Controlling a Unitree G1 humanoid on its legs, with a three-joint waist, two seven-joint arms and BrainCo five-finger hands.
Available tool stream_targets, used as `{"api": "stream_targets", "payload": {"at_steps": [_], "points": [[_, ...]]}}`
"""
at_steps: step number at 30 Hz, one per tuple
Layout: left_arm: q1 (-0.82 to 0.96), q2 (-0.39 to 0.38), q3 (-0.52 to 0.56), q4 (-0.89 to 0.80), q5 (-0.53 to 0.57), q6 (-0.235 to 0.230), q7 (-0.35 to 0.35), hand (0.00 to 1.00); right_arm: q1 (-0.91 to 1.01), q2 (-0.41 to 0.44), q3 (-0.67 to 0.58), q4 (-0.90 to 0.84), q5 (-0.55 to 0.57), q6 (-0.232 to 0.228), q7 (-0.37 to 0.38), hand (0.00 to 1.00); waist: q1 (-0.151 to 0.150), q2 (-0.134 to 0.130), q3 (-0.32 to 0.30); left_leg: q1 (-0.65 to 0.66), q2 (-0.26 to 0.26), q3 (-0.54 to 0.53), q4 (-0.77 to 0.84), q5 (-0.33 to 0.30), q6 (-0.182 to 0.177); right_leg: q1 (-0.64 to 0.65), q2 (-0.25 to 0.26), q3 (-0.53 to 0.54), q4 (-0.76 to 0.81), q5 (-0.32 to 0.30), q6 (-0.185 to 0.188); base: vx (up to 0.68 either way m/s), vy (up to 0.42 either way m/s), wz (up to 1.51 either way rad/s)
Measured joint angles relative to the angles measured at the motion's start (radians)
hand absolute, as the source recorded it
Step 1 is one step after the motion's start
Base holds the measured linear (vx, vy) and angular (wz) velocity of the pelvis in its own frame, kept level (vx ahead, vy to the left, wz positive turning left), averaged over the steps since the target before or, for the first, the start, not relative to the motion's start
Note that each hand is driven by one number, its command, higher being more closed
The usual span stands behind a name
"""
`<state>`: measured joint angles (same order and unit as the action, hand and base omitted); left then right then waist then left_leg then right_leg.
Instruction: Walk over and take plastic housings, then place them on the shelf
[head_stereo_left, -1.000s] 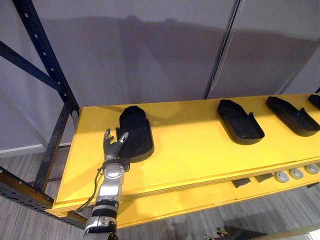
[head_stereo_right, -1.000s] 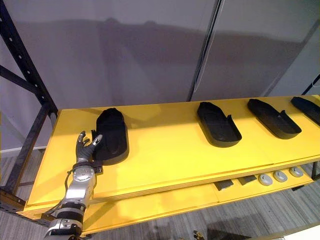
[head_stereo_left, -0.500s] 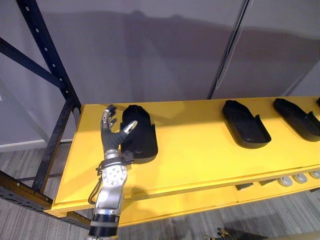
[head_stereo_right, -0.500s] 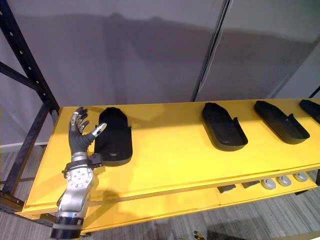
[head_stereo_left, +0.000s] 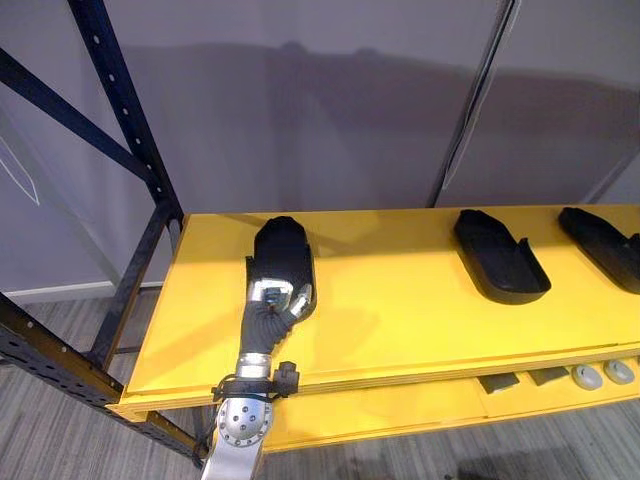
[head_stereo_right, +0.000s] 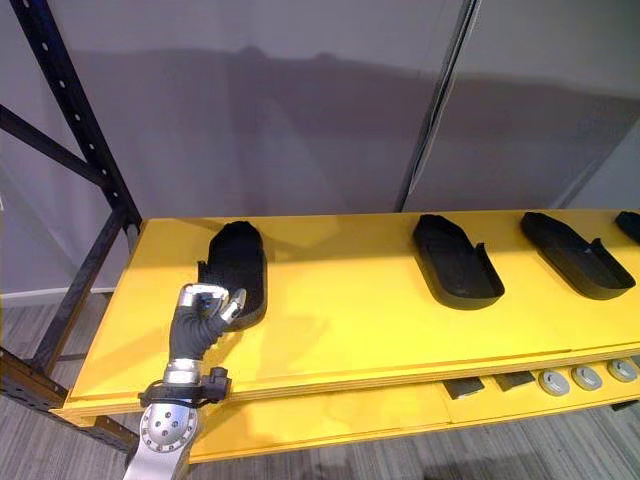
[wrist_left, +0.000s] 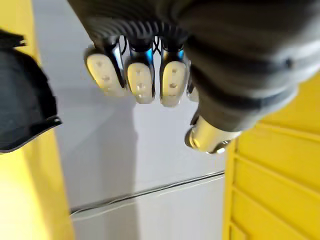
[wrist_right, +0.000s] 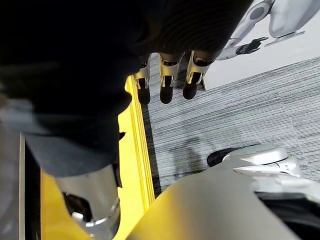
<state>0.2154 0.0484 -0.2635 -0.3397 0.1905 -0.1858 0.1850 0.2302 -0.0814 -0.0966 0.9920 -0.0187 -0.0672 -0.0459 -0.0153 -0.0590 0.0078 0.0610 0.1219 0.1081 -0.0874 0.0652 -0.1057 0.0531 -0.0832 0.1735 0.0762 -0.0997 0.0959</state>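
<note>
Shelf (head_stereo_right: 350, 330): flat yellow board in a black rack frame (head_stereo_left: 120, 110). Four plastic housings (head_stereo_right: 458, 262) lie on it in one row, well apart. Each is a long matt black shell, rounded at the far end, with raised side walls. The leftmost housing (head_stereo_right: 240, 268) lies just beyond the left hand (head_stereo_right: 200, 312), whose fingers are curled round nothing. The right hand (wrist_right: 167, 75) hangs over the floor (wrist_right: 225, 115), fingers loosely straight, empty. Lower tier: three silver discs (head_stereo_right: 586, 377), two dark blocks (head_stereo_right: 463, 387).

Bare shelf (head_stereo_right: 340, 300) between black housings (head_stereo_right: 240, 265)
</note>
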Motion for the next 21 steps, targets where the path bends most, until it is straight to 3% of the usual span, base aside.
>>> {"api": "stream_targets", "payload": {"at_steps": [13,21], "points": [[-0.007,0.007,0.002,0.403,0.110,0.059,-0.022,1.00,0.001,-0.001,0.003,0.002,0.000,0.000,-0.006,0.00,0.001,0.003,-0.011,0.014,0.000,0.004,-0.004,0.008,0.001,0.004,-0.001,0.000,-0.014,-0.002,0.003,-0.04,0.004,-0.01],[-0.077,0.005,0.045,0.485,0.131,0.059,0.009,1.00,-0.004,0.000,0.003,0.009,0.000,0.000,-0.009,0.00,-0.014,0.004,-0.012,0.015,-0.001,0.005,-0.004,0.007,0.000,0.010,-0.002,0.002,-0.028,0.006,-0.004,0.00,0.000,0.00]]}}
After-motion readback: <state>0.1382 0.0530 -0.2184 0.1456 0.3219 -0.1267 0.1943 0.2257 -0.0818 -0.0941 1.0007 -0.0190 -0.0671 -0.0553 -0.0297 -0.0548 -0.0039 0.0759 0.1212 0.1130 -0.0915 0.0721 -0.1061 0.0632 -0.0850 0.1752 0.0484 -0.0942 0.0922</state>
